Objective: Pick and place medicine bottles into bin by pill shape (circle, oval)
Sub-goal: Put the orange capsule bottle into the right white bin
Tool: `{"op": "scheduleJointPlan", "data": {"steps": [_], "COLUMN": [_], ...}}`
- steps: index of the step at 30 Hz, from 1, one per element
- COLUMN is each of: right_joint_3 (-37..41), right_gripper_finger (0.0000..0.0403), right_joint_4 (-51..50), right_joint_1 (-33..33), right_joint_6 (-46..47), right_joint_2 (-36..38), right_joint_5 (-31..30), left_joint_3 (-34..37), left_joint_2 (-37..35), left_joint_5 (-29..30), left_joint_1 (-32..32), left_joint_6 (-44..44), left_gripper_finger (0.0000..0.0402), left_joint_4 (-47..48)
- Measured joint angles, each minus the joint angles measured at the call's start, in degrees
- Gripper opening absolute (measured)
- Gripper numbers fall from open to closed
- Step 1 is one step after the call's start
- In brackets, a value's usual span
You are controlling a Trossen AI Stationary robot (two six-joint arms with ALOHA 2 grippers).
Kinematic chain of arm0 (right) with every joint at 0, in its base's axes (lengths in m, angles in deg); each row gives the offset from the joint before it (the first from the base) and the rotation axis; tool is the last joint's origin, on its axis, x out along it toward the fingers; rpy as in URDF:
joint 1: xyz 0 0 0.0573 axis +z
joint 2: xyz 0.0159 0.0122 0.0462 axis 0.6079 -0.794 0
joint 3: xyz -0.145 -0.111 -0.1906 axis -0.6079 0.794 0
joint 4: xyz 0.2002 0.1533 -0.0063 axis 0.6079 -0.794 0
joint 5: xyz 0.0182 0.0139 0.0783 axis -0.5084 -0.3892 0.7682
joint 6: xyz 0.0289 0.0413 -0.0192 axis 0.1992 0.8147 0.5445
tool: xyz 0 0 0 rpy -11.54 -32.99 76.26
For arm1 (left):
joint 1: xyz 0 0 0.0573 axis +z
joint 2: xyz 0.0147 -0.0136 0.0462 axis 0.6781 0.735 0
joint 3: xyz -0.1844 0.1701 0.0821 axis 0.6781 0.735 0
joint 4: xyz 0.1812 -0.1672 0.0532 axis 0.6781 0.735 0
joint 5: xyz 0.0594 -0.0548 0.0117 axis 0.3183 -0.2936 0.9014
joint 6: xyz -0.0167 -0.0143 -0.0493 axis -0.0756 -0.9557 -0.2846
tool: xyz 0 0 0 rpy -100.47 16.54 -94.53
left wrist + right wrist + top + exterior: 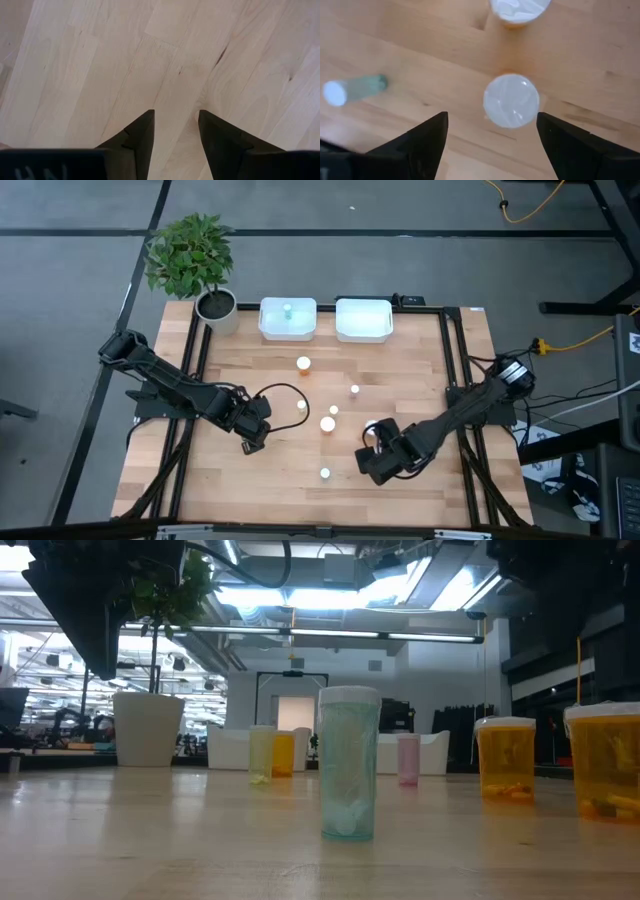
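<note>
A: Where are the medicine bottles?

B: Scattered upright over the middle of the table (250, 480). In the high view, one orange bottle (303, 364) stands toward twelve o'clock, small ones (354, 390) sit near the centre, a larger one (327, 423) is just below them, and a pale green bottle (325, 473) stands alone at six o'clock. One more bottle (287, 309) already sits in the left white bin (270, 326); the right white bin (363, 332) is beside it.

A: And the right gripper (490, 132)?

B: Low at five o'clock, fingers (427, 137) spread wide with nothing clamped, above a white-capped bottle (511, 100) between them.

A: The left gripper (176, 135)?

B: At nine o'clock, partly parted over bare wood, grasping nothing. A potted plant (192, 262) stands at eleven o'clock.
</note>
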Motion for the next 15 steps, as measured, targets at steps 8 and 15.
{"op": "scheduleJointPlan", "data": {"steps": [8, 15], "right_joint_3": [0.0, 0.0], "right_gripper_finger": [0.0306, 0.0306], "right_joint_4": [-1.4, -2.2], "right_joint_1": [-1.2, -1.2], "right_joint_6": [-0.2, -0.2], "right_joint_2": [-1.5, -2.6], "right_joint_5": [1.0, 0.9], "left_joint_3": [0.0, 0.0], "left_joint_2": [0.0, 0.0], "left_joint_5": [0.0, 0.0], "left_joint_1": [0.0, 0.0], "left_joint_6": [0.0, 0.0], "left_gripper_finger": [0.0147, 0.0147], "left_joint_4": [0.0, -0.1]}}
